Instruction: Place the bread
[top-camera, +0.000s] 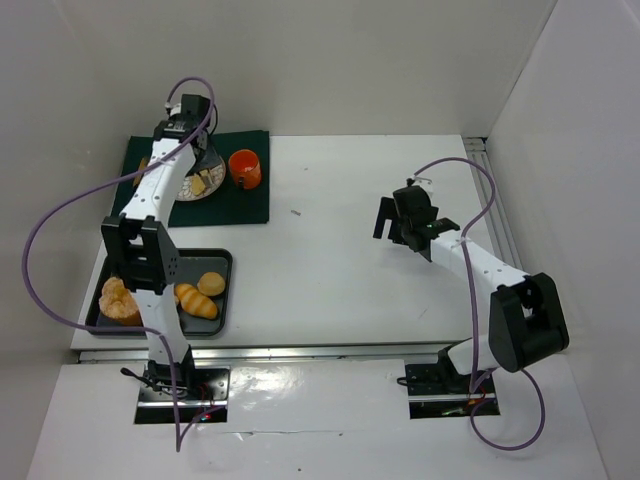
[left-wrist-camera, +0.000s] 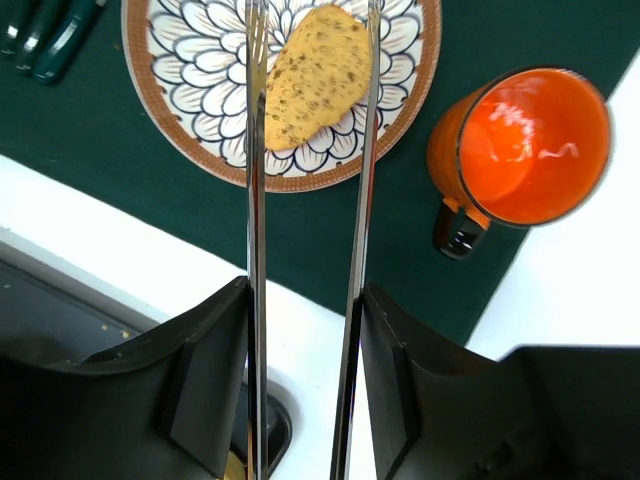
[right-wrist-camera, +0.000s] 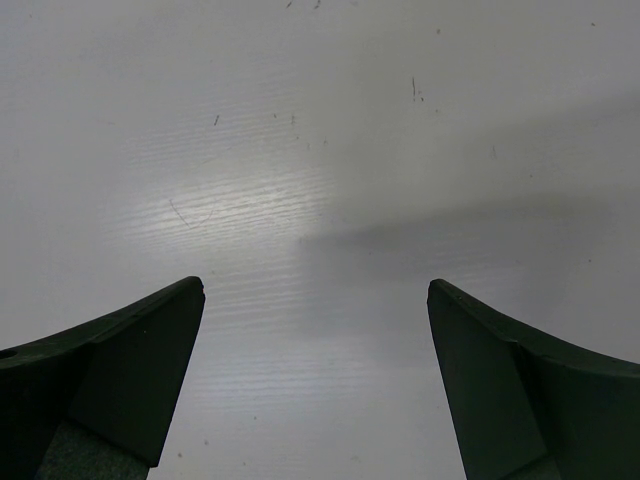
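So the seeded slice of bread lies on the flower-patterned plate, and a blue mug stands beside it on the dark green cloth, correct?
Not blue: the mug is orange, as the left wrist view shows. The seeded slice of bread lies on the flower-patterned plate, with the mug beside it on the dark green cloth.

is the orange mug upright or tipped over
Upright. The left wrist view looks down into the mug, handle at its side, standing on the green mat beside the plate.
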